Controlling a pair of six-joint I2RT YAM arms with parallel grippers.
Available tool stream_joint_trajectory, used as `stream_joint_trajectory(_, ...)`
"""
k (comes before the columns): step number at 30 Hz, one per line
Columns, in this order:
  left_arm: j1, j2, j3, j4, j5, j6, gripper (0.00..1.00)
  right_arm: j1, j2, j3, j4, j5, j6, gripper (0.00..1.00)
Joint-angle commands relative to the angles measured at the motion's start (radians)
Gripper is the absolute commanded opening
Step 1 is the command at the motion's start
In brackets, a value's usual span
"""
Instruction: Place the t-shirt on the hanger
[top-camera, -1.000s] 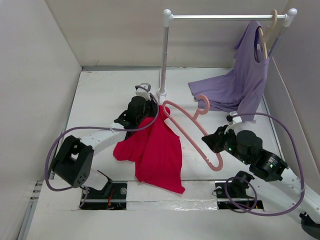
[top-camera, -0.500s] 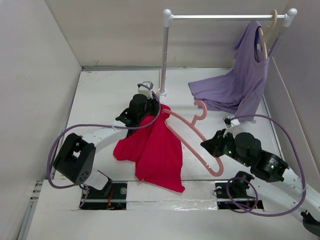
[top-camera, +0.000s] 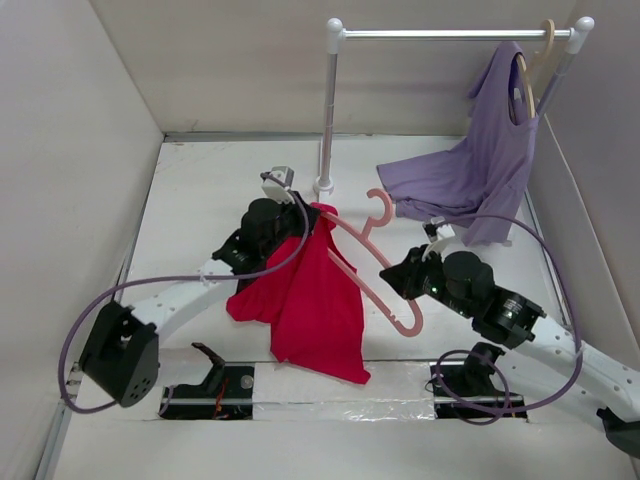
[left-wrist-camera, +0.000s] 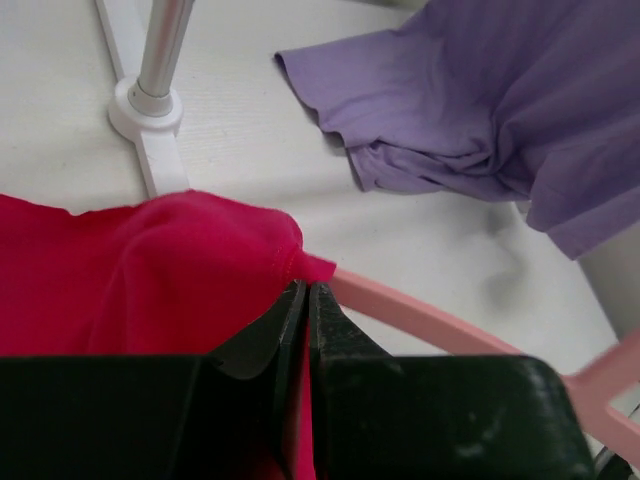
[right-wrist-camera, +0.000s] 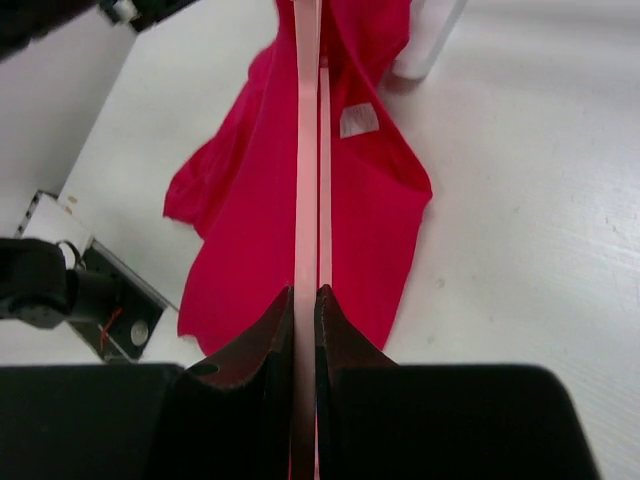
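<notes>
Your left gripper (left-wrist-camera: 307, 292) has its jaws pinched tight on a fold of the t-shirt (top-camera: 312, 300), right where the cloth meets one end of the hanger (right-wrist-camera: 305, 150). The shirt hangs from that pinch and trails down onto the table (top-camera: 200, 190) between the arms. Its white label (right-wrist-camera: 358, 120) shows in the right wrist view. The hanger is held at a tilt, one end tucked under the red cloth and its hook (top-camera: 387, 207) pointing toward the rack (top-camera: 328, 110). Your right gripper (right-wrist-camera: 305, 295) is closed narrowly on the hanger's thin bars near the other end. Further right, a purple garment (top-camera: 480, 170) hangs from the rail on a beige hanger (top-camera: 547, 42), its lower part lying on the table
</notes>
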Motion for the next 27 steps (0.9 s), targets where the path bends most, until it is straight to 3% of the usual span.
stream_joint_trajectory(1,-0.004,-0.132,-0.040,0.019,-0.068,-0.058,0.00,0.017,0.034,0.011,0.217,0.105,-0.024,0.00)
stream_joint_trajectory(8,-0.013,-0.336,-0.061,-0.017,-0.171,-0.077,0.00,0.141,0.122,0.109,0.297,0.284,-0.093,0.00)
stream_joint_trajectory(18,-0.013,-0.376,0.023,-0.038,0.087,-0.066,0.00,0.194,0.375,0.144,0.671,0.327,-0.196,0.00)
stream_joint_trajectory(24,-0.013,-0.399,0.130,-0.138,0.223,-0.054,0.00,0.172,0.549,0.164,0.904,0.196,-0.195,0.00)
stream_joint_trajectory(27,-0.013,-0.443,0.141,-0.170,0.224,-0.063,0.00,0.163,0.577,0.163,1.006,0.209,-0.215,0.00)
